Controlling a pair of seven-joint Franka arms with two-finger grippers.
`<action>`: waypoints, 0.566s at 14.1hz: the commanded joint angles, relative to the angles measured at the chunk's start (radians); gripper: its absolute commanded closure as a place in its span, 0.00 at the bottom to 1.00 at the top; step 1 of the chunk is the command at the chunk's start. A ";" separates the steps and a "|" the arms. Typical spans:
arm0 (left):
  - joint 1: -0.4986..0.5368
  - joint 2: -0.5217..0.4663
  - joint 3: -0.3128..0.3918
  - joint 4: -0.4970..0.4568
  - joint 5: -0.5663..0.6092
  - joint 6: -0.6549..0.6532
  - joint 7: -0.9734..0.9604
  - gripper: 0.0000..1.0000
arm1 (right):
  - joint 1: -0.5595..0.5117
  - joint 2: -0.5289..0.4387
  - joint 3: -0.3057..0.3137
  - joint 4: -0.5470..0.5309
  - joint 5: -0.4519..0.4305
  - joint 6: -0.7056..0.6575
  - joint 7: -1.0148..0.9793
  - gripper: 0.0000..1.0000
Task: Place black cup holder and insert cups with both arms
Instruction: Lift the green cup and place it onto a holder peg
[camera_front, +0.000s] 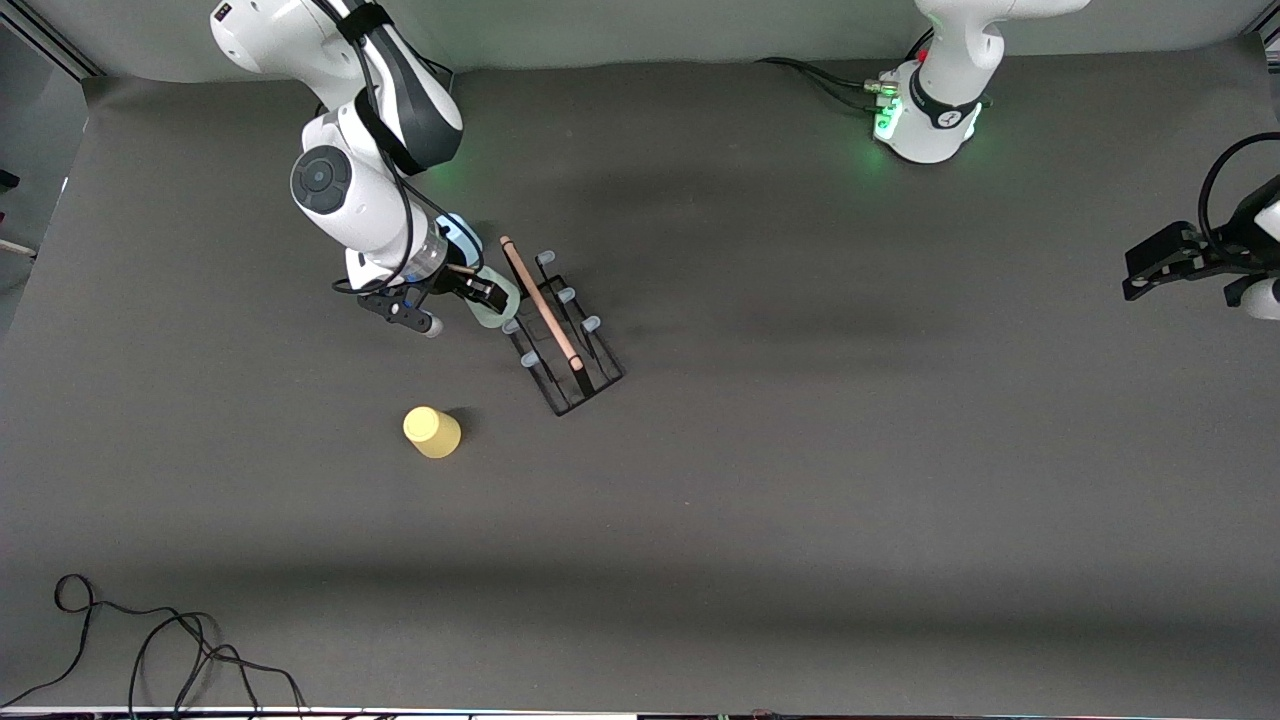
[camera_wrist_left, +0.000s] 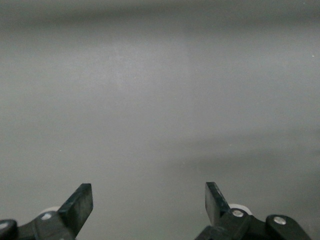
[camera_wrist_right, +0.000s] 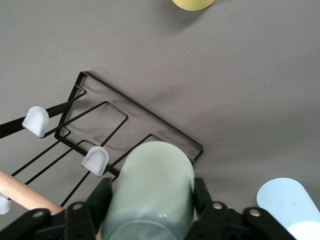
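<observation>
The black cup holder (camera_front: 565, 340) stands on the dark mat, its wooden rod handle (camera_front: 540, 300) on top and its pale blue prong tips (camera_wrist_right: 95, 161) up. My right gripper (camera_front: 488, 296) is beside the holder, on the side toward the right arm's end of the table. It is shut on the pale green cup (camera_wrist_right: 152, 185), which it holds up above the table. The light blue cup (camera_wrist_right: 287, 202) sits close by, partly hidden under the right arm (camera_front: 370, 200). The yellow cup (camera_front: 432, 432) stands nearer to the front camera than the holder. My left gripper (camera_wrist_left: 149, 200) waits open, far off at the left arm's end.
Loose black cables (camera_front: 150, 650) lie near the front edge at the right arm's end. The left arm's green-lit base (camera_front: 935, 110) stands at the table's back edge. Bare mat (camera_front: 850, 450) stretches between the holder and the left gripper (camera_front: 1135, 280).
</observation>
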 joint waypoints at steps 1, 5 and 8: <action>-0.010 -0.009 0.003 0.014 0.009 -0.014 0.015 0.00 | 0.007 0.003 -0.006 0.010 0.000 0.004 0.025 0.00; -0.010 -0.009 -0.006 0.039 0.017 -0.011 0.016 0.00 | -0.005 -0.039 -0.019 0.043 0.000 -0.039 -0.007 0.00; -0.011 0.002 -0.006 0.037 0.028 -0.004 0.015 0.00 | -0.008 -0.010 -0.125 0.131 -0.032 -0.099 -0.191 0.00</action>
